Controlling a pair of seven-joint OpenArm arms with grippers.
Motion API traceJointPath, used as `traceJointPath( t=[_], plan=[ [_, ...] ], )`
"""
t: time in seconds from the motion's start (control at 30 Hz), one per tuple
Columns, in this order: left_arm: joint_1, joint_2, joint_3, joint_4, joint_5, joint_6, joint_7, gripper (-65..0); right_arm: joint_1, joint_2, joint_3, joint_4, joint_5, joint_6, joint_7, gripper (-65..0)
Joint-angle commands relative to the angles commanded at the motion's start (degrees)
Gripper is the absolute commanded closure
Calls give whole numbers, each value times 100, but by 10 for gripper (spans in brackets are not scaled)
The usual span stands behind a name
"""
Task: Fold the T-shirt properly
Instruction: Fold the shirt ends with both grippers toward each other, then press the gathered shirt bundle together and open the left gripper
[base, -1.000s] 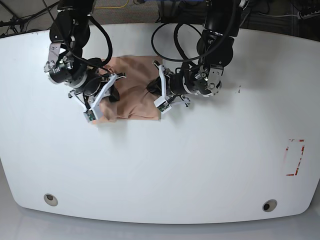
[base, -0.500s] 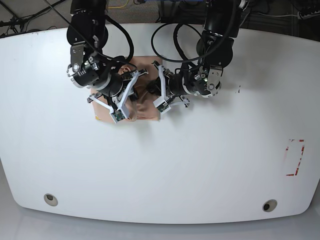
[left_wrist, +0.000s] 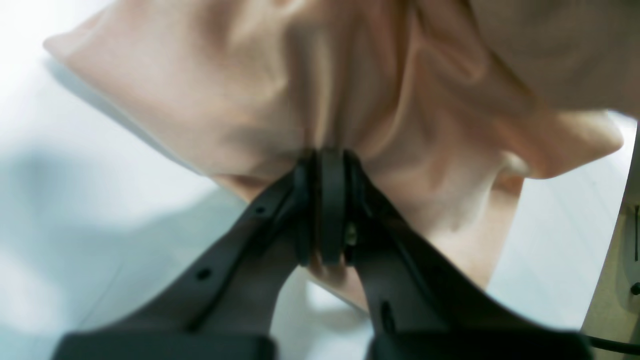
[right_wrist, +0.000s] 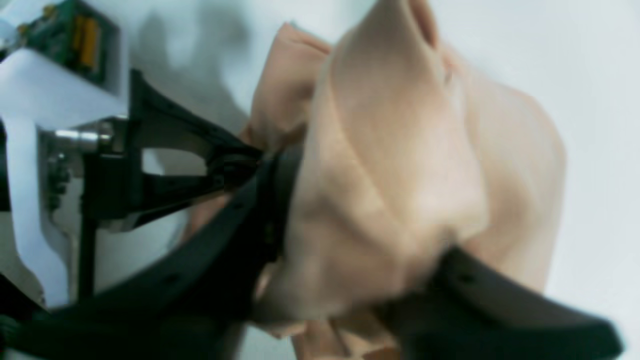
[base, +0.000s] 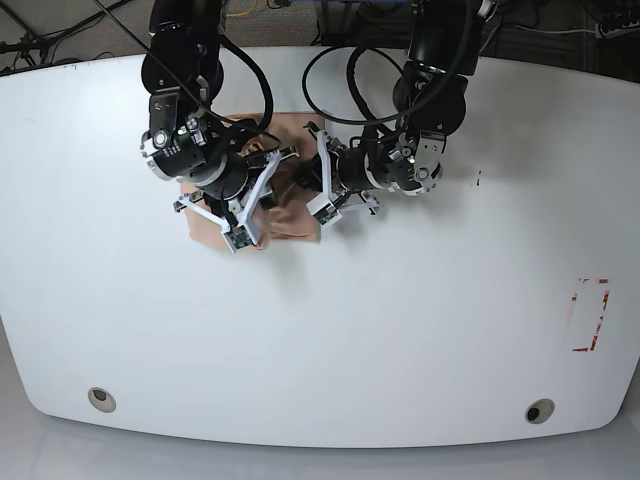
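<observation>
1 peach T-shirt (base: 290, 205) lies bunched near the far edge of the white surface (base: 330, 340), between 2 arms. The left end effector (left_wrist: 327, 172) is pinched together on 1 gathered fold of the cloth. The right end effector (right_wrist: 350, 240) has its 2 black fingers (right_wrist: 260, 200) set either side of a raised hump of fabric, gripping it.

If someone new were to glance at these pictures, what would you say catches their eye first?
First, the peach-pink soft cotton T-shirt, bunched at the far middle of the white table between two black arms. In the left wrist view, the left gripper is pinched shut on a gathered fold. In the right wrist view, the right gripper has cloth draped between its fingers.
</observation>
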Motion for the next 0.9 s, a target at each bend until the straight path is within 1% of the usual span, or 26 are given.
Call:
traceJointPath(
  t=[0.03, 0.1, 0.17, 0.2, 0.3, 0.47, 0.63, 0.7, 0.73, 0.9],
  plan=[
    [0, 0, 0, 0, 0, 0, 0, 0, -18, 0, -53, 9, 26, 0, 0, -315],
    [0, 0, 0, 0, 0, 0, 0, 0, -70, 0, -158, 18, 35, 0, 0, -373],
    [0, 0, 0, 0, 0, 0, 0, 0, -97, 0, -273, 18, 26, 0, 0, -406],
    [0, -9, 0, 0, 0, 0, 0, 0, -97, 0, -334, 18, 35, 0, 0, -412],
    [0, -9, 0, 0, 0, -9, 0, 0, -97, -9, -448, 18, 9, 0, 0, -417],
    [0, -26, -9, 0, -9, -26, 0, 0, -97, -26, -440, 26, 53, 26, 18, -417],
    [0, -44, -9, 53, -18, -53, 0, 0, -97, -26, -440, 26, 53, 44, 246, -417],
    [0, -44, -18, 53, -18, -167, 0, 0, -123, -18, -431, 26, 53, 44, 369, -417],
    [0, -44, -26, 53, -18, -180, 0, -11, -123, -18, -422, 35, 53, 53, 413, -417],
    [0, -9, -360, 62, -18, -180, 0, -131, -132, -35, -79, 35, 62, 70, 519, -417]
  ],
)
